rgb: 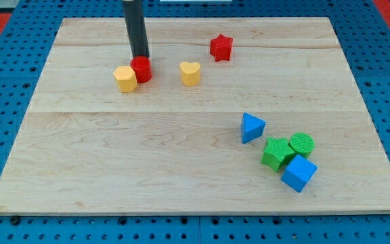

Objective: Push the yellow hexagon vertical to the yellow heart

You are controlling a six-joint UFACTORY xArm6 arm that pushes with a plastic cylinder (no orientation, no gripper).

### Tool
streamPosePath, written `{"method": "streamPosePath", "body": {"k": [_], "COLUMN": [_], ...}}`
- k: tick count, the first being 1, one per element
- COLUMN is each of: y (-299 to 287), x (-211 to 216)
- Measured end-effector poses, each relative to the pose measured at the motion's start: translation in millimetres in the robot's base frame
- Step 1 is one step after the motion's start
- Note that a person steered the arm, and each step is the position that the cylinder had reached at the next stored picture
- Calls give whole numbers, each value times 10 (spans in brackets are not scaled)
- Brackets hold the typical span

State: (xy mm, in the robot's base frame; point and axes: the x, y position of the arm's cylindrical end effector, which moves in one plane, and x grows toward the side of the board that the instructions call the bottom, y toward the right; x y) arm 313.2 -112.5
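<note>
My tip (pixel 139 57) comes down from the view's top edge as a straight dark rod and ends right at the back of the red round block (pixel 141 68), so close that I cannot tell whether it touches the block or only stands just behind it. I have no hand to open or close; the rod grasps nothing and only stands on the board. The yellow hexagon (pixel 124 78), the block the task is about, sits in the upper left part of the wooden board (pixel 147 163), just to the view's left of the red round block and a little lower, with the two blocks touching or nearly so. My tip is therefore up and to the right of the hexagon, with the red block between them in part. The yellow heart (pixel 190 72) lies to the view's right of that pair, near them but clearly apart, at about the same height in the view as the hexagon. Further right and slightly higher stands the red star (pixel 221 47), apart from the heart. Well away, in the lower right part of the board, a blue pyramid-like block (pixel 252 127) sits alone, and just below and right of it a green star-like block (pixel 276 152), a green round block (pixel 302 143) and a blue cube (pixel 298 173) crowd together, touching or nearly touching.
</note>
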Motion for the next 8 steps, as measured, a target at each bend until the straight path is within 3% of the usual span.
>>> {"method": "streamPosePath", "body": {"k": [3,4,5,8], "y": [-605,-25,95,-395], "x": [380,471,809,1244]}}
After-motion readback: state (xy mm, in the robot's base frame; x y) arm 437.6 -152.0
